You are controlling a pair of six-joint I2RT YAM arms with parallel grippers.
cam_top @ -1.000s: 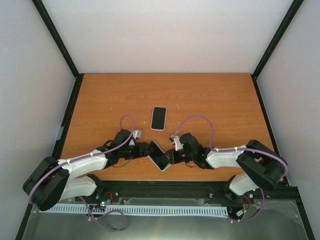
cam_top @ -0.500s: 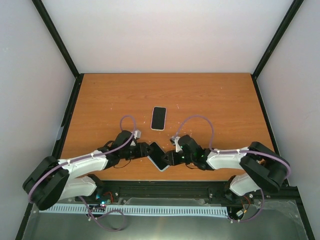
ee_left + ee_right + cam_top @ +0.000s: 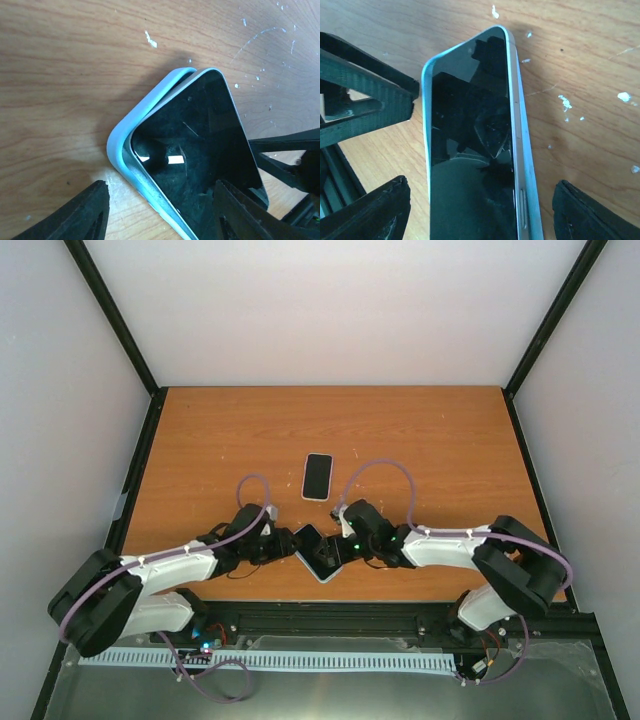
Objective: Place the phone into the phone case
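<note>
A black-screened phone lies at an angle in a light-blue phone case near the table's front edge. In the left wrist view the phone is tilted, its silver side riding above the case rim. The right wrist view shows the phone with its buttoned edge standing proud of the case rim. My left gripper is open around one corner, one finger clear on the wood, the other over the screen. My right gripper is open, straddling the phone's width with gaps on both sides.
A second dark-faced, white-rimmed phone-like slab lies flat further back at mid-table. Both arms meet at the cased phone, fingertips close together. The black frame rail runs just in front of them. White specks dot the wood.
My right gripper has opened from shut and stayed over the phone. The left jaws have narrowed slightly. The phone and case stay in place.
</note>
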